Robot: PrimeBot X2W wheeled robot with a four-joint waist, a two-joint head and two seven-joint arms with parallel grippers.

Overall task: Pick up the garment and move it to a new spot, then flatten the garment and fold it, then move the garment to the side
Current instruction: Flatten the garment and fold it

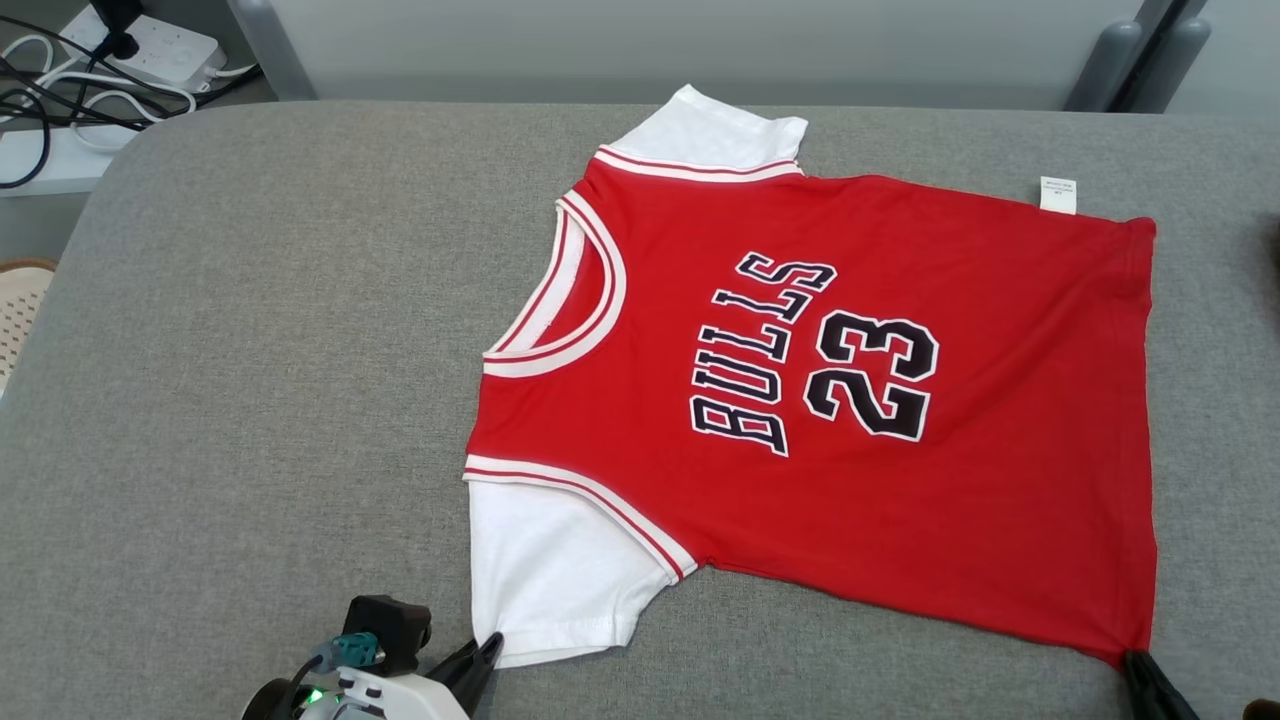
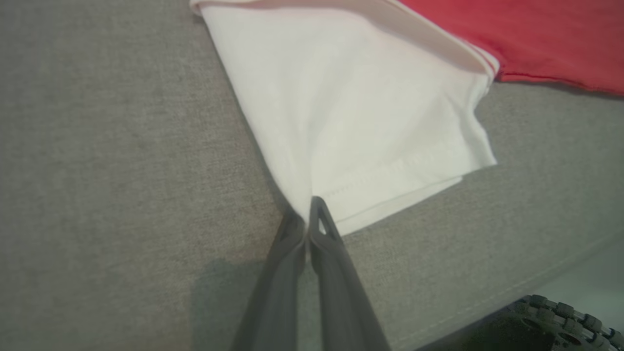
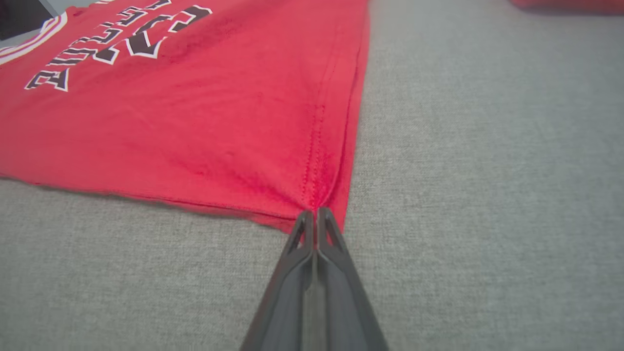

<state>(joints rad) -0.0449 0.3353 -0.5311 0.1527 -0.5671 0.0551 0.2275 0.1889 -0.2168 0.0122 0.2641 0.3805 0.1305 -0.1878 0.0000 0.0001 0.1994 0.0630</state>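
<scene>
The garment [image 1: 820, 380] is a red jersey with white sleeves and "BULLS 23" printed in black, spread flat on the grey table [image 1: 250, 400]. At the bottom left of the head view my left gripper [image 1: 490, 645] is shut on the corner of the near white sleeve [image 2: 351, 107]; the left wrist view shows the dark fingertips [image 2: 319, 219] pinching the hem. My right gripper [image 1: 1135, 660] is closing on the garment's near hem corner [image 3: 312, 200], with red cloth bunched between the tips in the right wrist view.
A white power strip with black and white cables [image 1: 110, 60] lies beyond the table's far left corner. A pale perforated basket [image 1: 20, 300] sits off the left edge. Bare grey cloth stretches left of the garment.
</scene>
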